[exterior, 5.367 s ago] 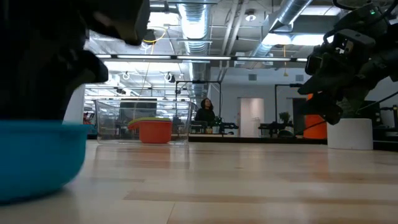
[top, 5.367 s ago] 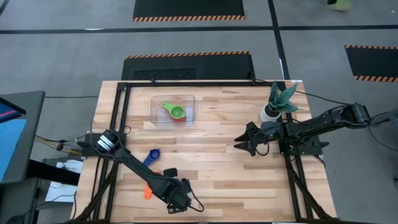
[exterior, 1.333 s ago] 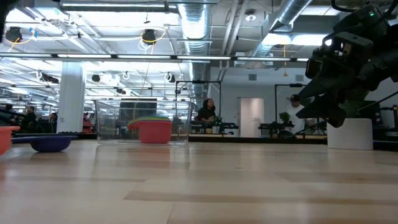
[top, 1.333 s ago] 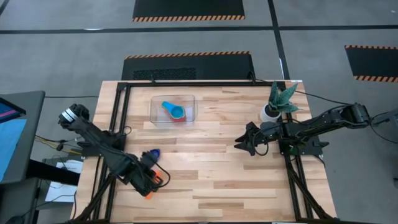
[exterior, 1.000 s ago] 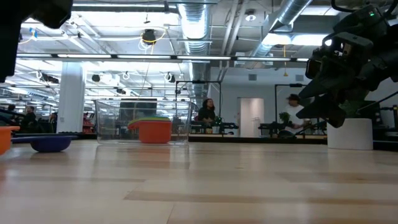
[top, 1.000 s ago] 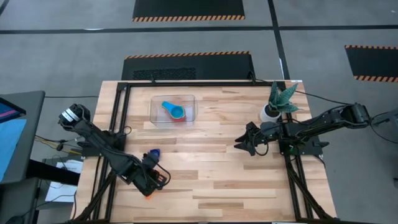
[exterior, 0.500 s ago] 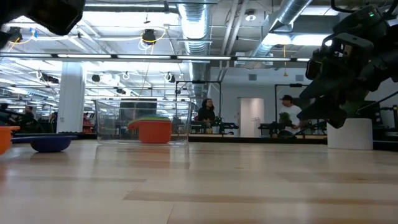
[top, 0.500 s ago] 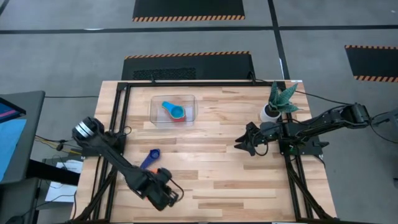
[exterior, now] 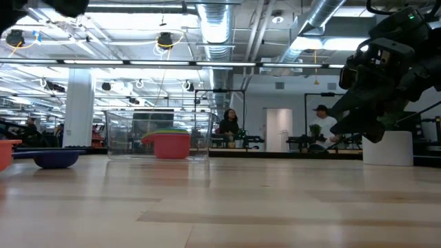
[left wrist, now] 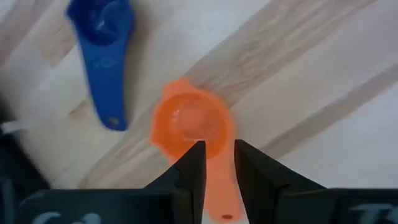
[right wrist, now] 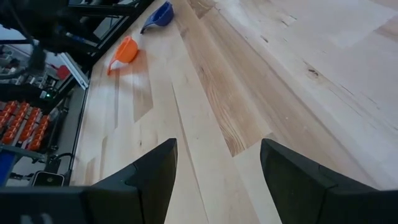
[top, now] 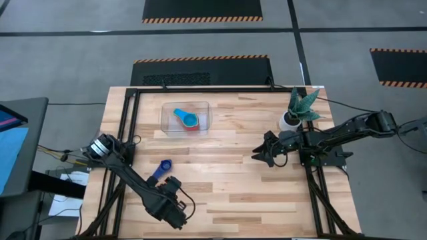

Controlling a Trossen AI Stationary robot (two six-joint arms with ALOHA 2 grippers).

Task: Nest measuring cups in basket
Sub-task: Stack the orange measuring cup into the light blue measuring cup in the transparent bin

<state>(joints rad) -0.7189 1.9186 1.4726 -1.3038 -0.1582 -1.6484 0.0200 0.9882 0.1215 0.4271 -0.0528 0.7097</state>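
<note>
Orange cup [left wrist: 193, 124] lies on the table [top: 233, 180] at lower left of the overhead frame. Within the last second the left gripper [left wrist: 216, 163] swung back over it, fingers apart astride its handle; a pickup looks imminent. Right gripper [top: 257, 155] waits, open, mid-right.

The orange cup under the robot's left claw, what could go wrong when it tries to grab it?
The left gripper straddles only the orange cup's thin flat handle, so the cup might tip or slip out as the fingers close. The blue cup lies close beside it and could get knocked. The basket already holds a stack, so a tilted cup may not nest.
</note>
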